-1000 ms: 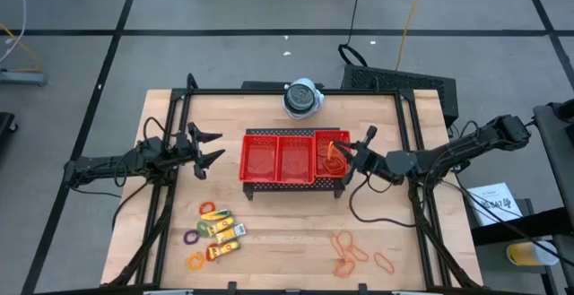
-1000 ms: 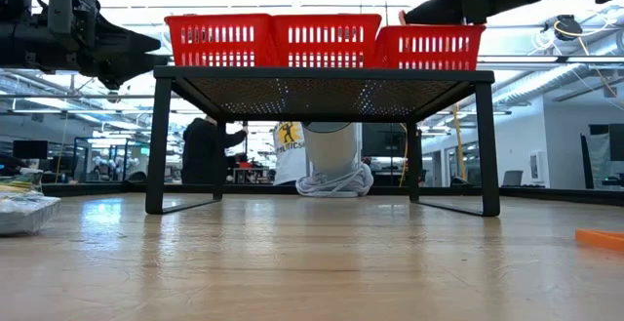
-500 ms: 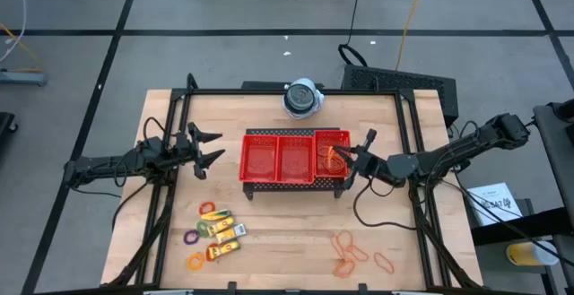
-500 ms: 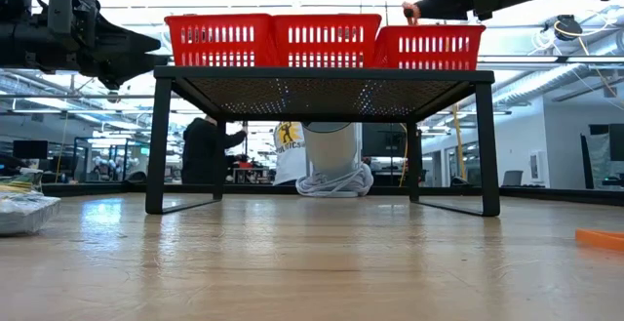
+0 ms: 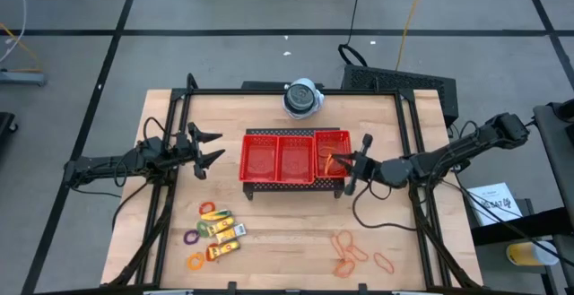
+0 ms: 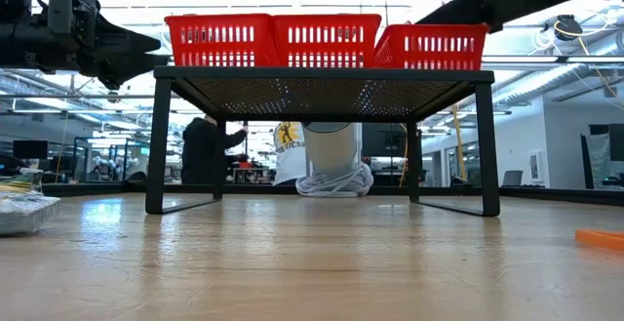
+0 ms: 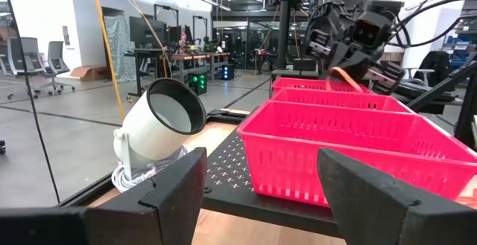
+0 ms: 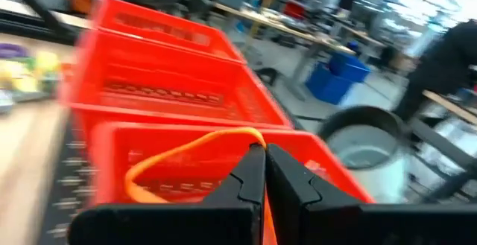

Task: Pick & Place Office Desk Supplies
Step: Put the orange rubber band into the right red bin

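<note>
A red three-compartment mesh tray (image 5: 278, 159) stands on a black riser (image 6: 322, 79) at the table's middle. My right gripper (image 5: 350, 164) is level at the tray's right end, shut on an orange rubber band (image 8: 186, 150) that loops out over the right compartment (image 8: 223, 163). The same band (image 7: 346, 77) shows below that gripper in the left wrist view. My left gripper (image 5: 212, 148) waits open to the left of the tray. More orange bands (image 5: 354, 255) lie at the near right. Yellow packets (image 5: 224, 232) and coloured rings (image 5: 199, 238) lie at the near left. My right gripper pinches the orange rubber band at one spot on its loop (image 8: 252, 133) between its two fingertips. The fingers come in level from the table's right side. The loop stands out slack ahead of the fingertips over the tray's right compartment. Whether its lower part touches the tray is hidden.
A round white-grey device (image 5: 302, 98) stands behind the tray at the far edge. Black frame rails (image 5: 161, 205) run along the table's left and right sides. Bare wood (image 5: 287, 232) lies between the packets and the loose bands.
My right gripper has rolled at the wrist and shifted a little toward the table's near edge, staying shut on the orange band. The band's loop over the right compartment shows smaller than before.
</note>
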### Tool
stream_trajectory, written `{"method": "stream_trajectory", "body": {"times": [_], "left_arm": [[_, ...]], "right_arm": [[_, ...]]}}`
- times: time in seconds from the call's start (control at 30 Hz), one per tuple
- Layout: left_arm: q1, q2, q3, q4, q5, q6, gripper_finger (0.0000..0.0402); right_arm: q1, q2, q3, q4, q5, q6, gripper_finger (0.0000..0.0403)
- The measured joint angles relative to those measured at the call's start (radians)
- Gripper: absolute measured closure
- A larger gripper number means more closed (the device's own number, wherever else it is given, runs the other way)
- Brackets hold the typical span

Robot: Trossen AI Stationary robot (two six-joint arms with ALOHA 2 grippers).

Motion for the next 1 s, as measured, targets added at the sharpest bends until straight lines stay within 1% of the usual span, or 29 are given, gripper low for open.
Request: {"method": "stream_trajectory", "body": {"times": [0.1, 0.33, 0.43, 0.67, 0.83, 0.93, 1.0], "left_arm": [[0.000, 0.000, 0.000, 0.000, 0.000, 0.000, 0.0135], [0.000, 0.000, 0.000, 0.000, 0.000, 0.000, 0.0135], [0.000, 0.000, 0.000, 0.000, 0.000, 0.000, 0.0135], [0.000, 0.000, 0.000, 0.000, 0.000, 0.000, 0.0135], [0.000, 0.000, 0.000, 0.000, 0.000, 0.000, 0.0135], [0.000, 0.000, 0.000, 0.000, 0.000, 0.000, 0.0135], [0.000, 0.000, 0.000, 0.000, 0.000, 0.000, 0.0135]], "right_arm": [[0.010, 0.000, 0.000, 0.000, -0.031, 0.000, 0.0403], [0.024, 0.000, 0.000, 0.015, -0.034, 0.000, 0.0403], [0.024, 0.000, 0.000, 0.015, -0.062, -0.002, 0.0403], [0.024, -0.014, 0.000, 0.062, -0.058, -0.063, 0.0403], [0.024, -0.074, 0.000, 0.069, -0.056, -0.113, 0.0403], [0.024, -0.135, 0.000, 0.014, -0.051, -0.128, 0.0403], [0.024, -0.178, 0.000, -0.035, -0.017, -0.132, 0.0403]]}}
